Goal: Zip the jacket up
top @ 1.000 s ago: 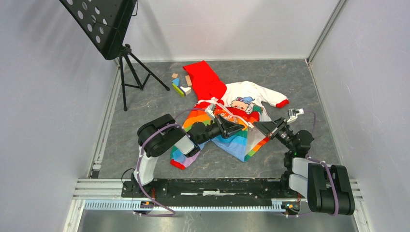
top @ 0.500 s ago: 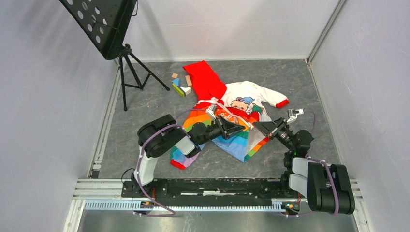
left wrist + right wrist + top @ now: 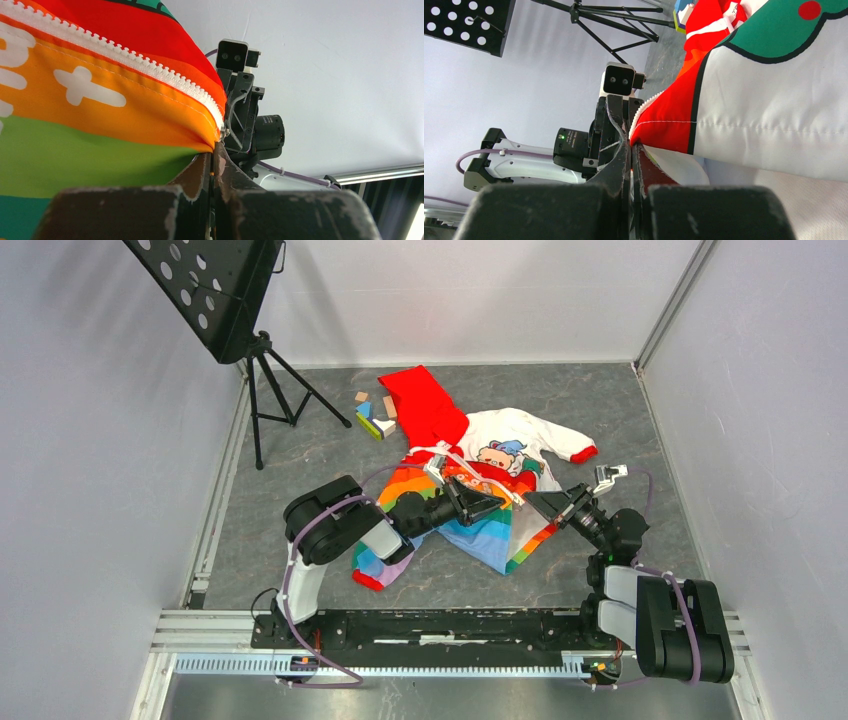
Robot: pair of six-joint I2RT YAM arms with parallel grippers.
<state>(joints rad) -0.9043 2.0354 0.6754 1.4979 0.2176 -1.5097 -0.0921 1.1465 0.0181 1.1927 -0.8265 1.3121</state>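
The jacket (image 3: pixel 480 455) lies crumpled mid-floor, red hood at the back, white bear panel on the right, rainbow front lifted at the near side. My left gripper (image 3: pixel 497 504) is shut on the orange front edge of the jacket (image 3: pixel 100 115) just below the white zipper teeth (image 3: pixel 165 77). My right gripper (image 3: pixel 534 502) faces it from the right and is shut on the red and white edge of the jacket (image 3: pixel 774 110), where zipper teeth (image 3: pixel 644 107) end. The two grippers almost touch tip to tip. The slider is not clearly visible.
A black music stand (image 3: pixel 215 290) on a tripod stands at the back left. Small coloured wooden blocks (image 3: pixel 372 415) lie beside the hood. Grey walls close the floor on three sides. A metal rail (image 3: pixel 430 640) runs along the near edge.
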